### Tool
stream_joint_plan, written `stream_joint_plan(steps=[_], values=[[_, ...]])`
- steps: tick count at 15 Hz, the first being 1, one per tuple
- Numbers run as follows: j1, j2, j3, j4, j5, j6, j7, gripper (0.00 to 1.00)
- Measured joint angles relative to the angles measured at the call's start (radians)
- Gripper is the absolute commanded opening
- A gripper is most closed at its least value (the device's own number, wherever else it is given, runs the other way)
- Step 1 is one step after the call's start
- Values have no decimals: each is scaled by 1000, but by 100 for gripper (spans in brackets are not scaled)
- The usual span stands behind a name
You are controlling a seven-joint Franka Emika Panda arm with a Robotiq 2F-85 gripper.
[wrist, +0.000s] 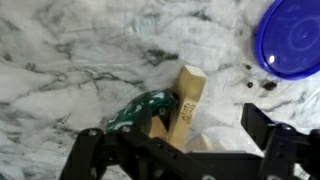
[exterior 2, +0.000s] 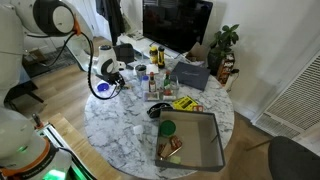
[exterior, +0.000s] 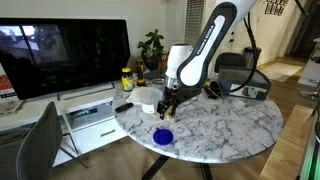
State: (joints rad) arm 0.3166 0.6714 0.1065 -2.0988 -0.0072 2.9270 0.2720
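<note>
In the wrist view my gripper [wrist: 176,128] is open, its dark fingers spread wide at the lower left and lower right. Between them lie a light wooden block [wrist: 186,95] and a green toy car [wrist: 140,108] that touches the block's left side, both on the marbled table [wrist: 70,60]. Something white sits by the block's lower right. A blue plate [wrist: 292,38] lies at the upper right. In both exterior views the gripper [exterior: 168,106] [exterior 2: 110,76] hangs low over the table beside the blue plate [exterior: 162,135] [exterior 2: 100,90].
The round marble table [exterior: 230,125] carries a grey tray [exterior 2: 195,140] with small items, a green lid [exterior 2: 167,128], a white cup [exterior: 147,98], bottles [exterior 2: 155,75] and a yellow packet [exterior 2: 184,103]. A monitor [exterior: 65,55] and a plant [exterior: 152,45] stand behind.
</note>
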Motion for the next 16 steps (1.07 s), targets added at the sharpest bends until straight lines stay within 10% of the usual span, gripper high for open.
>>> stream_joint_plan(steps=[16], values=[[225, 0, -189, 19, -6, -107, 208, 40]])
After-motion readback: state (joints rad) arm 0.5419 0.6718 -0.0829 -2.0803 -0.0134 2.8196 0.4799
